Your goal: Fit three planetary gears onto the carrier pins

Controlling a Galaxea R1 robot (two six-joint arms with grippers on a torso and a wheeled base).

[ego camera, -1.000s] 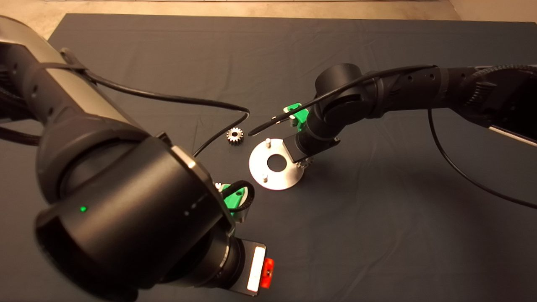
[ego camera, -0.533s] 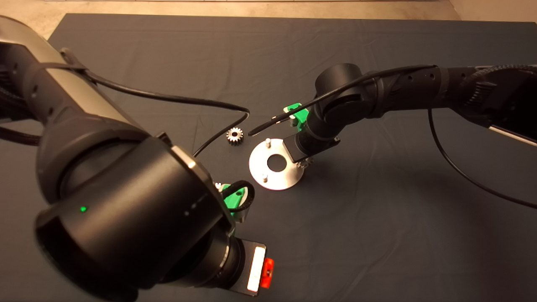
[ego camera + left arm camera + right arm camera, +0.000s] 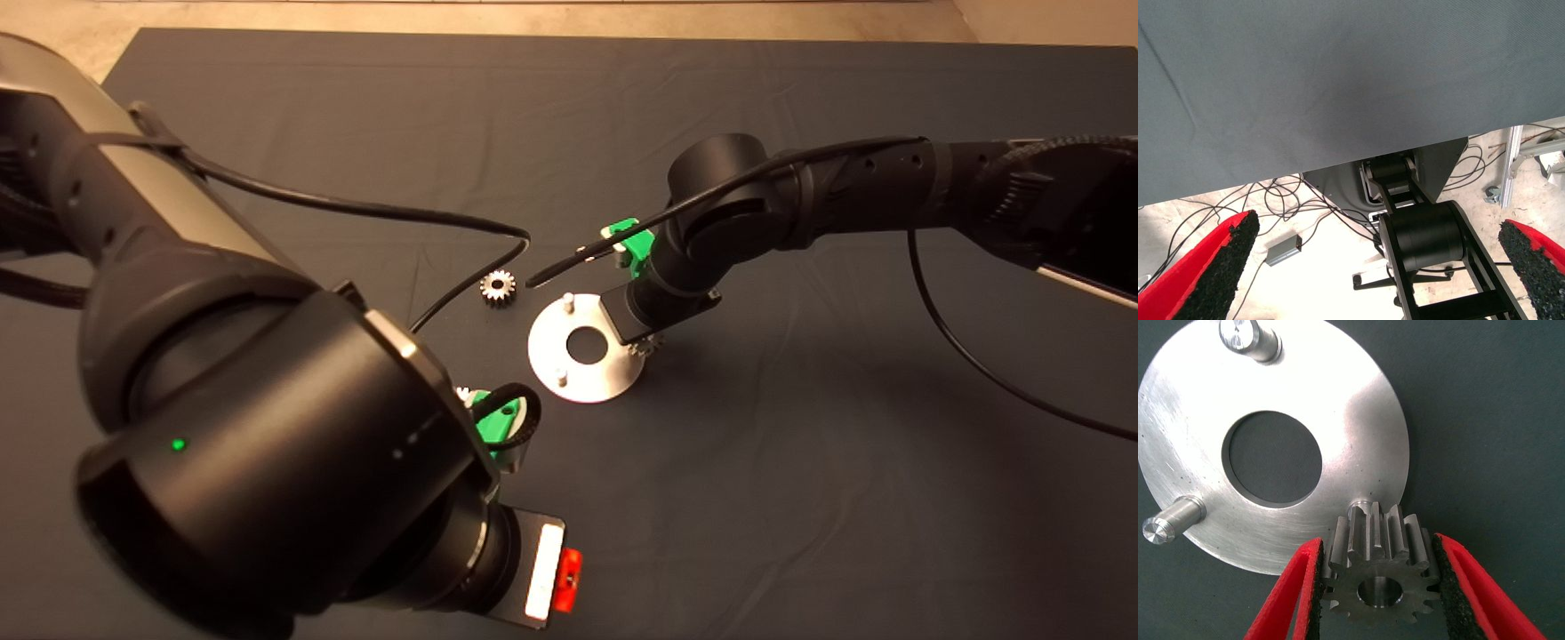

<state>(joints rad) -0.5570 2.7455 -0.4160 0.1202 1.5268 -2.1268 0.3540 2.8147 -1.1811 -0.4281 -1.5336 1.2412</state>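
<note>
The shiny silver disc point(image 3: 613, 378) lies mid-mat, and two carrier pins point(image 3: 567, 300) point(image 3: 561, 375) stand bare on it. My right gripper point(image 3: 1378, 587) is shut on one planetary gear point(image 3: 1378, 570), held just above the third pin point(image 3: 1357, 509) at the disc's point(image 3: 1351, 420) right rim. That pin is partly hidden behind the gear, whose hole is not on it. A second gear point(image 3: 498, 286) lies flat on the mat left of the disc. My left gripper point(image 3: 1375, 273) hangs open and empty near the mat's front, left of the disc.
A black cable point(image 3: 373, 211) runs from the left arm across the mat and passes close by the loose gear. The left wrist view shows the mat's edge point(image 3: 1338, 160), floor cables and the robot's base point(image 3: 1425, 233) beyond it.
</note>
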